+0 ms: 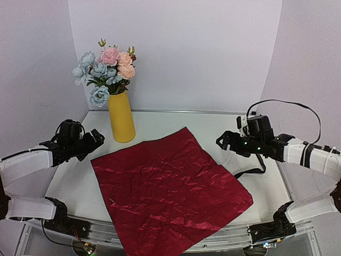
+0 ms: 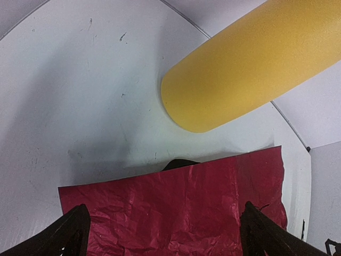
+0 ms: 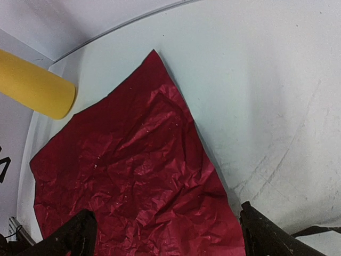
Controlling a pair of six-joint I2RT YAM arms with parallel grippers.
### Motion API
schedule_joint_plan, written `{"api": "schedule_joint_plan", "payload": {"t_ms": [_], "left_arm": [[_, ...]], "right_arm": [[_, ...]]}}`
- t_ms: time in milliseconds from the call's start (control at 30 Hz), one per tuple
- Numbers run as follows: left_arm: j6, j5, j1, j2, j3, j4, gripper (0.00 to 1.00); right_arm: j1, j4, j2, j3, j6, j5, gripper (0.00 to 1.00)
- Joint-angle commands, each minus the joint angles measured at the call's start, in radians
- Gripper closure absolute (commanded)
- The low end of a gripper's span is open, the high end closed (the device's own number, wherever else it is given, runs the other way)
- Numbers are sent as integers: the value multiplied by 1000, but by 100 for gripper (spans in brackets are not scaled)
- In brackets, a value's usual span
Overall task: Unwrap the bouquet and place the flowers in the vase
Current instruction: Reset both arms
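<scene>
Dark red wrapping paper (image 1: 170, 189) lies spread flat and crinkled on the table (image 1: 74, 181), one corner over the near edge. Left gripper (image 1: 98, 138), by the left edge: fingers wide apart, empty, touching nothing. Right gripper (image 1: 221, 142), by the right edge: same. Yellow vase (image 1: 121, 118) stands upright toward the far left corner, with the flowers (image 1: 109, 69) in it.

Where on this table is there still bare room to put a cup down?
Bare white table lies along the back, between the yellow vase and the right gripper, and along the left, between the red paper and the left arm. The paper covers the middle; a black ribbon lies on the right side.
</scene>
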Motion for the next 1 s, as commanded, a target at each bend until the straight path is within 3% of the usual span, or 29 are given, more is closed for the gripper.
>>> {"api": "schedule_joint_plan", "payload": {"t_ms": [0, 200, 433, 567, 700, 833, 967], "left_arm": [[-8, -1, -1, -53, -22, 8, 0], [317, 3, -1, -106, -4, 80, 0], [453, -183, 1, -93, 12, 249, 1], [497, -199, 39, 8, 36, 301, 0], [501, -144, 136, 117, 74, 336, 0], [559, -187, 167, 205, 65, 476, 0], [552, -209, 179, 286, 23, 640, 0]], "right_arm": [[-1, 24, -96, -80, 10, 138, 4], [-1, 136, -267, -185, -93, 498, 2], [-9, 241, -282, -179, -421, 635, 2], [-116, 419, -324, -244, -552, 518, 4], [-288, 520, -306, -323, -575, 434, 5], [-400, 689, -220, -409, -557, 352, 2], [-415, 934, -82, -480, -566, 298, 2]]}}
